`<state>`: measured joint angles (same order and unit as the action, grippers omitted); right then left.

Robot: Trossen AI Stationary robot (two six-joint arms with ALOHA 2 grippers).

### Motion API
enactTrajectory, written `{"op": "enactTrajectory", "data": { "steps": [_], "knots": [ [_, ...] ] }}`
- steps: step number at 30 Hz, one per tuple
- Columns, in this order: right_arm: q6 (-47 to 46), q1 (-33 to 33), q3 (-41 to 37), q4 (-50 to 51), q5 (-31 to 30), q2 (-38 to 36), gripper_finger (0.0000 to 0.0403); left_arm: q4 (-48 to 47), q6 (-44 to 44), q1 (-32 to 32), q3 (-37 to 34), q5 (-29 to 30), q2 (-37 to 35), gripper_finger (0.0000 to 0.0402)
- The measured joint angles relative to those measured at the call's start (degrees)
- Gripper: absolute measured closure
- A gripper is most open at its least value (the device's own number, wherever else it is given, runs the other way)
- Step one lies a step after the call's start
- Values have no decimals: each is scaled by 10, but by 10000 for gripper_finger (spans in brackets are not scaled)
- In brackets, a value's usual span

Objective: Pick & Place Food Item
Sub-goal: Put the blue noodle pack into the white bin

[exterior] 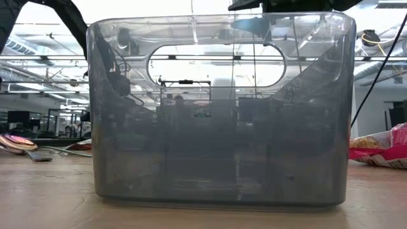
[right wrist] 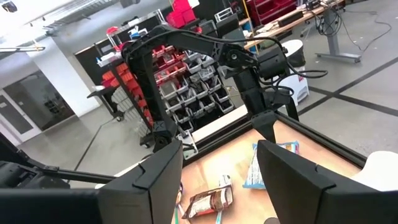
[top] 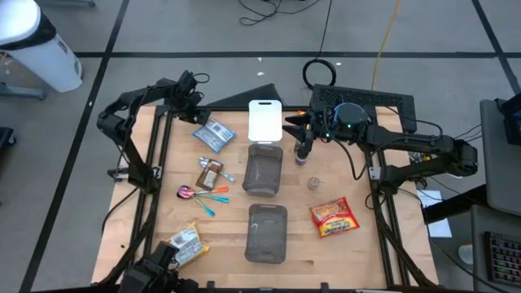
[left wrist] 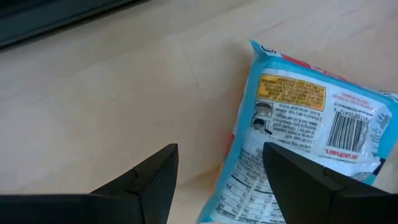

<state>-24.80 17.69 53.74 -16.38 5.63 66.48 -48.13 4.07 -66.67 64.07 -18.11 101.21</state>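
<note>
A blue and white food packet (top: pixel 214 134) lies flat on the wooden table at the far left; it also shows in the left wrist view (left wrist: pixel 298 130). My left gripper (top: pixel 196 114) (left wrist: pixel 221 149) is open just above the table at the packet's far-left corner, and touches nothing. My right gripper (top: pixel 298 130) (right wrist: pixel 219 144) is open and empty, held above the table near the far edge, beside a white board (top: pixel 264 120). Two clear bins stand in the middle, one farther (top: pixel 263 169) and one nearer (top: pixel 267 233) (exterior: pixel 219 108).
A red snack bag (top: pixel 334 217) (exterior: pixel 381 149) lies right of the near bin. A brown bar (top: pixel 209 173), coloured spoons (top: pixel 202 194) and a yellow and silver packet (top: pixel 186 242) lie on the left. Small items (top: pixel 313 183) sit right of the far bin.
</note>
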Motion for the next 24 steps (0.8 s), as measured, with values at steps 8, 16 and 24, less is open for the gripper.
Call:
{"op": "enactTrajectory", "data": {
  "steps": [8,16,24],
  "knots": [
    [0,0,0,0,0,0,204,-18,-19,9,0,2,0,161],
    [0,0,0,0,0,0,205,-28,-27,27,0,21,0,161],
    [0,-1,0,0,1,0,206,-28,-27,42,0,21,0,204]
  ]
}}
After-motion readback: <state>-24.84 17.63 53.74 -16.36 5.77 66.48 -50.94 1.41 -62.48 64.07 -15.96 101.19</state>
